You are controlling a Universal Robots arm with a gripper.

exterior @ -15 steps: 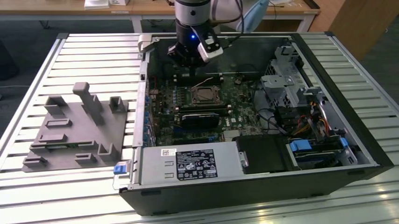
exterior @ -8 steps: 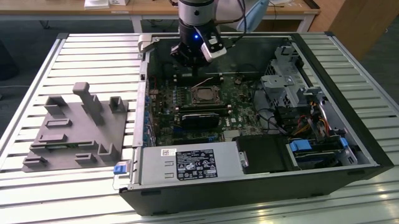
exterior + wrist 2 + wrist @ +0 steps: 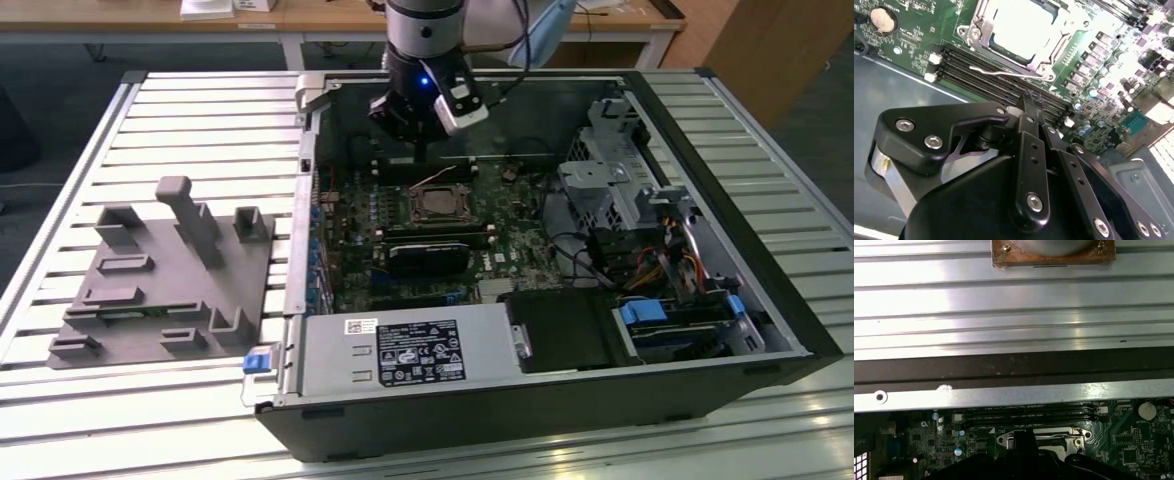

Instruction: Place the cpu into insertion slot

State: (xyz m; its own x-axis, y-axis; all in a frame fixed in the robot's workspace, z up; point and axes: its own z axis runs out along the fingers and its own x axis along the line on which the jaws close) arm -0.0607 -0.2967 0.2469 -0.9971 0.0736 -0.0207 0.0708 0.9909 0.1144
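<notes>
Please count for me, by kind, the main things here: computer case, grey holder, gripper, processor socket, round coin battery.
Computer case: 1
Grey holder: 1
Gripper: 1
Insertion slot: 1
Coin battery: 1
Total: 5

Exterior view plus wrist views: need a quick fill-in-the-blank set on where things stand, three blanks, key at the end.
1. The gripper hangs inside the open computer ____.
2. The insertion slot sits on the green ____.
3. In the exterior view, the grey fixture block lies on the slatted table, to that view's ____ of the case.

Missing words: case; motherboard; left
</notes>
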